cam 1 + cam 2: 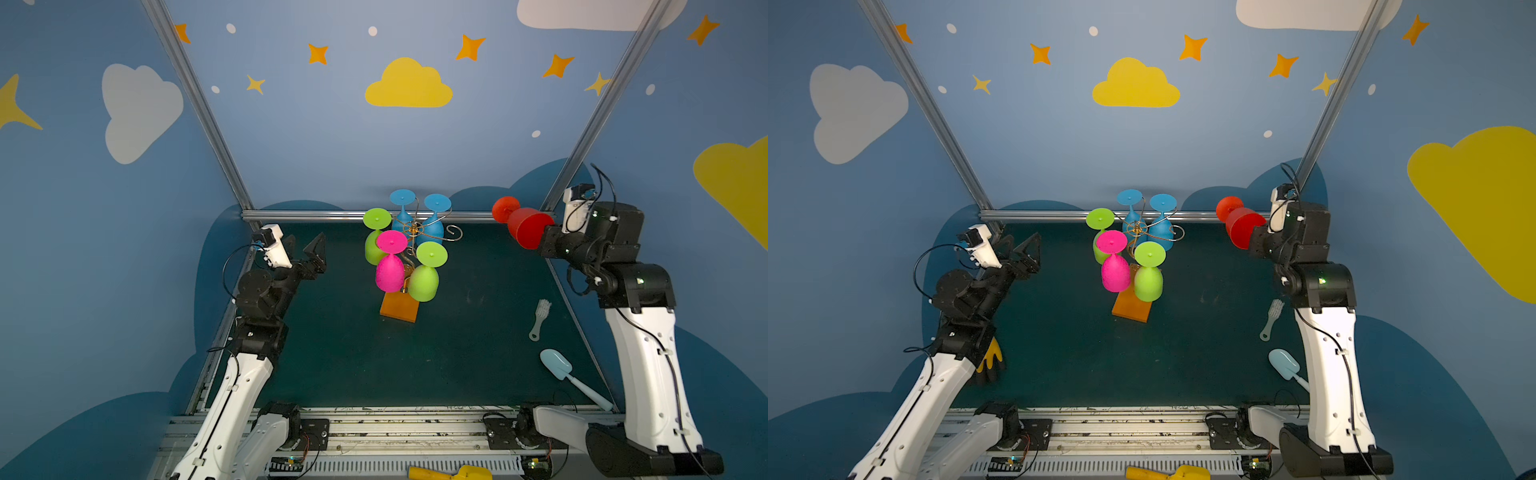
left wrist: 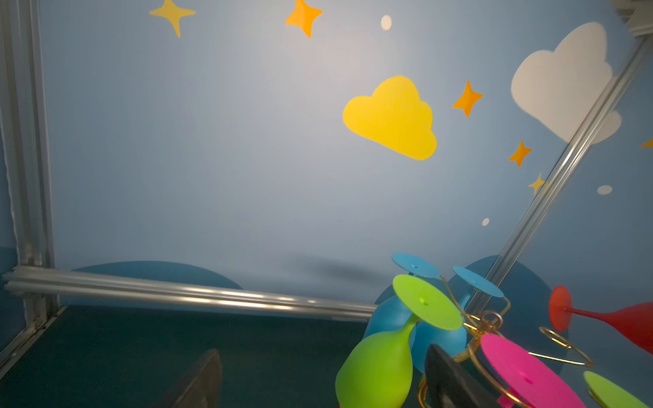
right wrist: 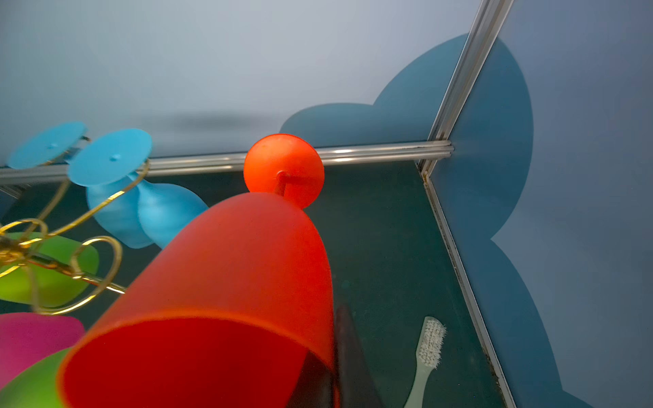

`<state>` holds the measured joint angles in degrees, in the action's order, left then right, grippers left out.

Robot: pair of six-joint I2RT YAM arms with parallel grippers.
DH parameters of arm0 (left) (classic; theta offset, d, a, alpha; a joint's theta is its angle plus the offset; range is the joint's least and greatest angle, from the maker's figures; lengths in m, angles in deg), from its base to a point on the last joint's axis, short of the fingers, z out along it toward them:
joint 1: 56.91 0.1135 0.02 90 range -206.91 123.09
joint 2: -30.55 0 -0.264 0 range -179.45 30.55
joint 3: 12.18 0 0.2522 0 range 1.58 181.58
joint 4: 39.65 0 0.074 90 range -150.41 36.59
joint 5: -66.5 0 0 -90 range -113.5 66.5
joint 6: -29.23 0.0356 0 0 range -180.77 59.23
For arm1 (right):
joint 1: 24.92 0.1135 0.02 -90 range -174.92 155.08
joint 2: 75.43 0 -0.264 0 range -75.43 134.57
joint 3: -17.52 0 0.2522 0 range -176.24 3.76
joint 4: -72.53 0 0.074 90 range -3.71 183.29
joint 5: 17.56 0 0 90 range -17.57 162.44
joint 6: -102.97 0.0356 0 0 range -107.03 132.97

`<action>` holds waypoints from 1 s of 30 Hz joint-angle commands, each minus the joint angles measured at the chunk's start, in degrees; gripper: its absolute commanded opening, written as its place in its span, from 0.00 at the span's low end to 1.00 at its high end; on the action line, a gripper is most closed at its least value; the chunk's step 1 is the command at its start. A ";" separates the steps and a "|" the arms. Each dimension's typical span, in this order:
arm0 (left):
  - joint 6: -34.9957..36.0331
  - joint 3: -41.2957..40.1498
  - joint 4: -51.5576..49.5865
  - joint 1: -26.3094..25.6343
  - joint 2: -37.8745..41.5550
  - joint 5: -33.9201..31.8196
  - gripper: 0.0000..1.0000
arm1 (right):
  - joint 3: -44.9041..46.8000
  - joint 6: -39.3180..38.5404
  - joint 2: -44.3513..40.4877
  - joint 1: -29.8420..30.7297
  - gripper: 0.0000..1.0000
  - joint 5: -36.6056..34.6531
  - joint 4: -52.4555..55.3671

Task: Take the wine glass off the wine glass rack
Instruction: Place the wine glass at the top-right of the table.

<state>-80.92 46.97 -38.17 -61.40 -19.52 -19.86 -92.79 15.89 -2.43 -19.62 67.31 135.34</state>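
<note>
The right gripper (image 1: pixel 546 239) is clenched on the rim of the red glass (image 1: pixel 527 227). In the right wrist view one finger (image 3: pixel 348 353) lies outside the bowl, and a dark shape shows through its wall. The red glass is off the rack (image 1: pixel 399 308), in the air well to the right of it, by the far right corner. It is tipped almost level, with its foot pointing left.

The rack stands mid-mat (image 1: pixel 353 357) on its orange base. Five glasses hang from it, bowls down:
- Far side: the left blue glass (image 1: pixel 402 220) and the right blue glass (image 1: pixel 434 228).
- Left: the left green glass (image 1: pixel 373 249).
- Near side: the pink glass (image 1: pixel 390 272) and the near green glass (image 1: pixel 424 283).

The left gripper (image 1: pixel 303 248) is released, jaws wide with nothing between them. It hovers left of the rack, apart from it.

A brush (image 1: pixel 539 319) and a scoop (image 1: pixel 557 365) lie on the mat at the near right.
</note>
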 commanded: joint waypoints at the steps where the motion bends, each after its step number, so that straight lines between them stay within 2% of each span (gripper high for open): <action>1: 2.17 -1.03 -1.92 1.02 0.71 0.59 0.89 | -0.95 -1.08 4.40 -0.15 0.00 -1.55 2.52; 7: 3.87 -2.46 -1.70 2.34 0.23 2.44 0.89 | -6.26 -2.76 15.13 -0.07 0.00 -0.08 6.68; 15: 4.91 -4.16 -1.14 2.81 1.93 3.35 0.88 | -21.38 -5.02 31.56 1.61 0.00 -0.78 16.41; 30: 4.61 -4.86 -1.27 4.56 3.22 5.08 0.88 | -41.70 -7.10 52.98 5.94 0.00 -3.82 27.32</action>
<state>-76.54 42.53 -40.07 -57.25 -16.96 -15.79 -131.55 9.48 49.19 -14.11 64.75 158.49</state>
